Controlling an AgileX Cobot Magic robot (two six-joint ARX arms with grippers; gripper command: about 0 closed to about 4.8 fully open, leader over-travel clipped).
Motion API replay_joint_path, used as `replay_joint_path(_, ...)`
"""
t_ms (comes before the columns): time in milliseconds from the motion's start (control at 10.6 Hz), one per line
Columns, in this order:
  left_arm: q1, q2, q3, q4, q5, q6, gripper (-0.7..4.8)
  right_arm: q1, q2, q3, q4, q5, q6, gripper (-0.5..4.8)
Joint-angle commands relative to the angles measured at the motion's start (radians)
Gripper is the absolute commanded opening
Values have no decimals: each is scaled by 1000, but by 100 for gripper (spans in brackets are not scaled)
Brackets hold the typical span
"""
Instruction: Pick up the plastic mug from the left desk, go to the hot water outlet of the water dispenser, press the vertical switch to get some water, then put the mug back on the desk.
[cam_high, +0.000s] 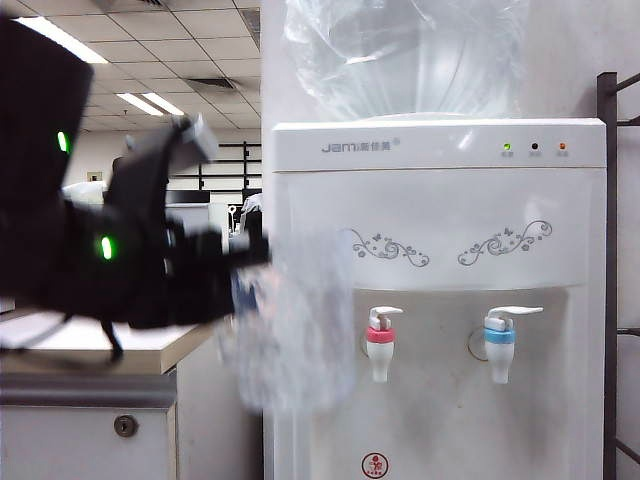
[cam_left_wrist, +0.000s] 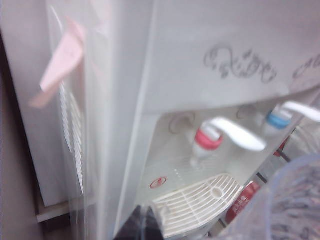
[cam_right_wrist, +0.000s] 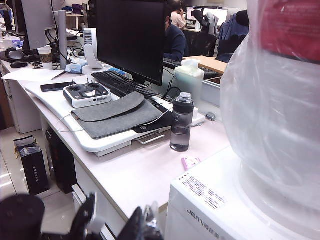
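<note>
left gripper, blurred clear plastic mug

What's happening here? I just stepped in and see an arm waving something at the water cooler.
The left gripper is shut on the plastic mug, carrying it, blurred with motion, toward the water dispenser. The mug is off the left desk and not yet under the hot water outlet; the vertical switch is untouched. The right gripper is up near the dispenser's top, holding nothing visible; its state is unclear.
</note>
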Motion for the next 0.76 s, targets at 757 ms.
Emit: replay_joint_path(757, -14, 526, 310, 136, -3, -20, 4, 0, -2, 3, 18, -2, -4, -5)
